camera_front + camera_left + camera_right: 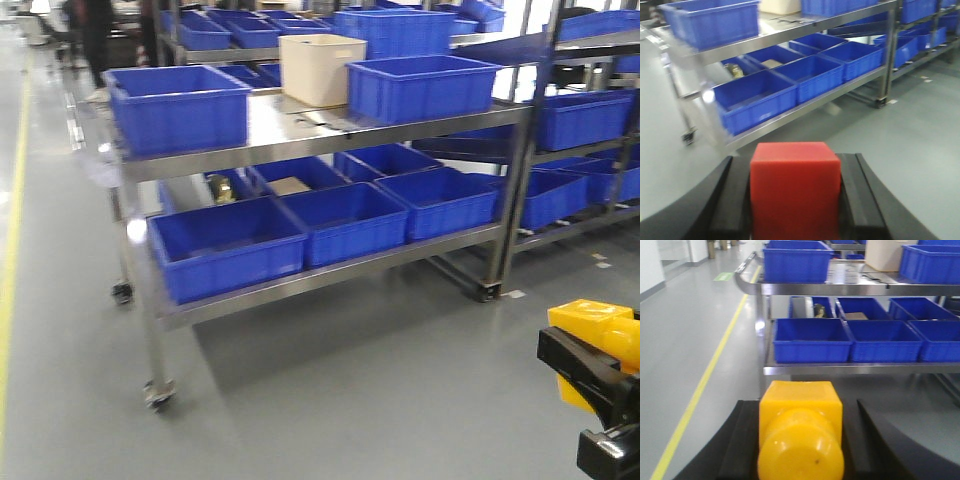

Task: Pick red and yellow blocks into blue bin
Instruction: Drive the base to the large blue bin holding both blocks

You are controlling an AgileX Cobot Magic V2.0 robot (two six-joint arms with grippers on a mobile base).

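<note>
Red cube (pixel 795 190) pinched btwn left fingers (pixel 725 200), yellow brick (pixel 801 435) btwn right fingers (pixel 737 445), both cut off at bottom.

Cream tub (pixel 318 68) on wheeled steel rack (pixel 280 125), yellow line (pixel 12 250) along grey floor (pixel 380 370).

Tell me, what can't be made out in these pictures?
Red cube: bottom cut off by the left wrist view's lower edge.
Yellow brick: lower part cut off likewise in the right wrist view.
Small brownish item: too small and blurred in the front view.
</note>
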